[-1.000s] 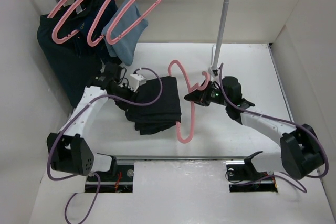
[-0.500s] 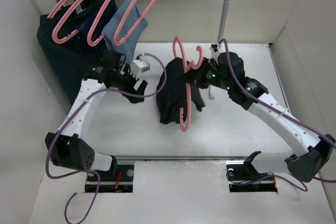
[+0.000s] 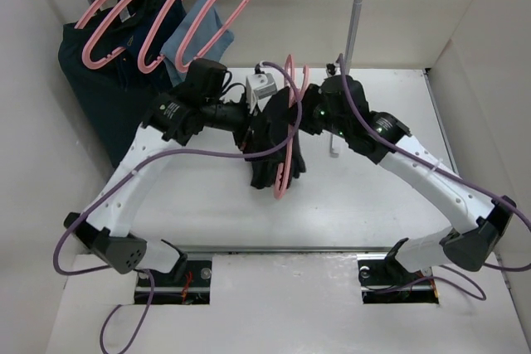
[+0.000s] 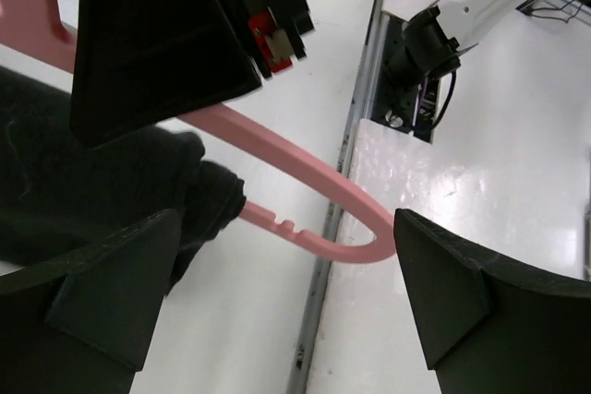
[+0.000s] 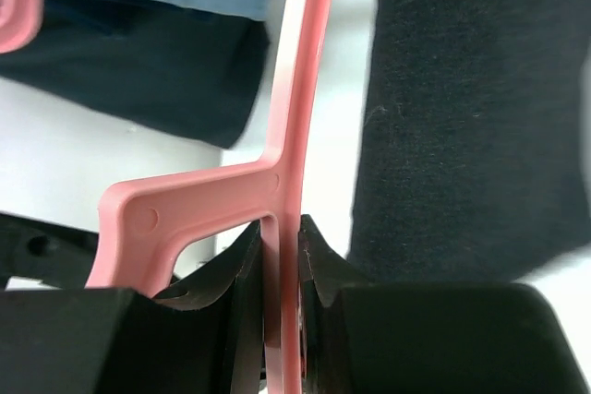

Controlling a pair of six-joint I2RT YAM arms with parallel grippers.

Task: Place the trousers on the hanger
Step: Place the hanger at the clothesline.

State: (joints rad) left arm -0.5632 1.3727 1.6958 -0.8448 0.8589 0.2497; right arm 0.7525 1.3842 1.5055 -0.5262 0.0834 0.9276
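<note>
White table [image 3: 373,196]: right tool [image 5: 280,256] clamps hanger [image 5: 292,89], left tool [image 4: 286,269] gapes beside trousers [image 4: 88,186].

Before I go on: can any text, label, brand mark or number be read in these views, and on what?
No readable text in any view.
The hanger and the trousers show no print or label.
The small red and white tab in the left wrist view is too small to tell whether it carries any marking.
</note>
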